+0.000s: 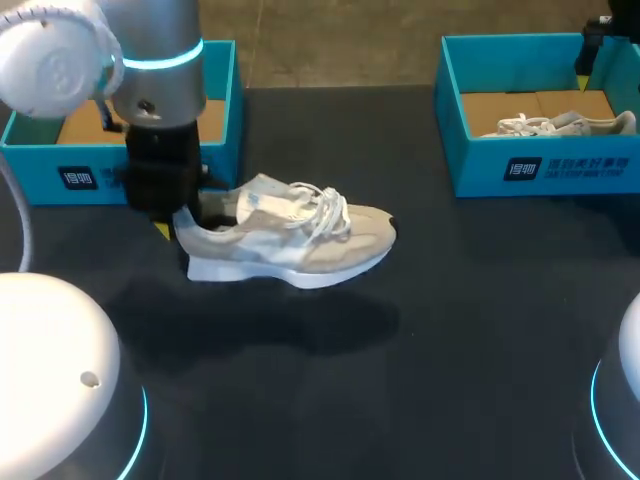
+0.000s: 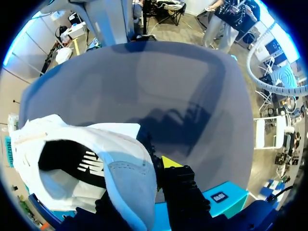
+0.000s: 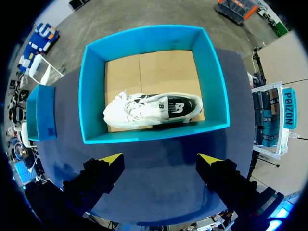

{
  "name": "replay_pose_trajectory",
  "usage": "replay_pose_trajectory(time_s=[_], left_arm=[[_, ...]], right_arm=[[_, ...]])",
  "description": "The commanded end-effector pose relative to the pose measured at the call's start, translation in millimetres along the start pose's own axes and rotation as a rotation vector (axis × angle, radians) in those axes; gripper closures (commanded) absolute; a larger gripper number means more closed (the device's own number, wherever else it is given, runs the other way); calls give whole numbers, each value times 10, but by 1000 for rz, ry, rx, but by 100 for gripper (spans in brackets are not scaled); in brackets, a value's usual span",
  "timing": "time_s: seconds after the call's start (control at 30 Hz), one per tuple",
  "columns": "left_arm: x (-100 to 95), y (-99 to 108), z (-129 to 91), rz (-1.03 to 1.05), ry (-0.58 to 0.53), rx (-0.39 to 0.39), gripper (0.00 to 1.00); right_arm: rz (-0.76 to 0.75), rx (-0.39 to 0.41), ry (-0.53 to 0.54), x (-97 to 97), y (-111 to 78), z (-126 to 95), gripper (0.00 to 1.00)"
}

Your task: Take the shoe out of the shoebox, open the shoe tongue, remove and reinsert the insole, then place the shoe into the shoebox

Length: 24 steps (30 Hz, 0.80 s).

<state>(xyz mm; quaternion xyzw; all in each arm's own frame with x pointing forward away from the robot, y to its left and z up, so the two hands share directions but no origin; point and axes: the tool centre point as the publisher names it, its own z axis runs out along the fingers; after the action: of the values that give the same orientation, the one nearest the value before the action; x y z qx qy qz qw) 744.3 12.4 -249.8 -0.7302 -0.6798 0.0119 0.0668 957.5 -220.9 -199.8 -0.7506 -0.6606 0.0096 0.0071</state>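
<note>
A pale beige and white shoe point(image 1: 290, 240) with white laces hangs above the dark table, toe pointing right. My left gripper point(image 1: 175, 225) is shut on its heel. In the left wrist view the heel collar point(image 2: 127, 178) sits in my left gripper point(image 2: 149, 168), and only one yellow fingertip point(image 2: 168, 161) shows. The shoe's opening and dark insole point(image 2: 72, 161) face the camera. My right gripper point(image 3: 160, 161) hangs open above the right teal shoebox point(image 3: 154, 134), which holds a second white shoe point(image 3: 154, 108).
A teal shoebox point(image 1: 215, 100) with a cardboard floor stands at the back left, just behind my left arm. The right shoebox point(image 1: 545, 165) with its shoe point(image 1: 560, 124) stands at the back right. Bare dark table point(image 1: 400, 380) lies in front of the shoe.
</note>
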Motion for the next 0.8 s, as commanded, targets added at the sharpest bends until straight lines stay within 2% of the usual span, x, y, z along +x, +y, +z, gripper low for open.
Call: replay_pose_trajectory(time_s=[0.03, 0.4, 0.57, 0.8], left_arm=[[-104, 37, 127, -1, 2, 6, 100], [-285, -75, 474, -22, -9, 45, 100], [-398, -149, 656, -23, 11, 21, 100], [-544, -139, 814, -6, 21, -21, 100]], right_arm=[[2, -3, -1, 5, -12, -1, 0], [2, -3, -1, 5, -12, -1, 0], [2, -3, -1, 5, -12, -1, 0], [2, -3, -1, 5, -12, -1, 0]])
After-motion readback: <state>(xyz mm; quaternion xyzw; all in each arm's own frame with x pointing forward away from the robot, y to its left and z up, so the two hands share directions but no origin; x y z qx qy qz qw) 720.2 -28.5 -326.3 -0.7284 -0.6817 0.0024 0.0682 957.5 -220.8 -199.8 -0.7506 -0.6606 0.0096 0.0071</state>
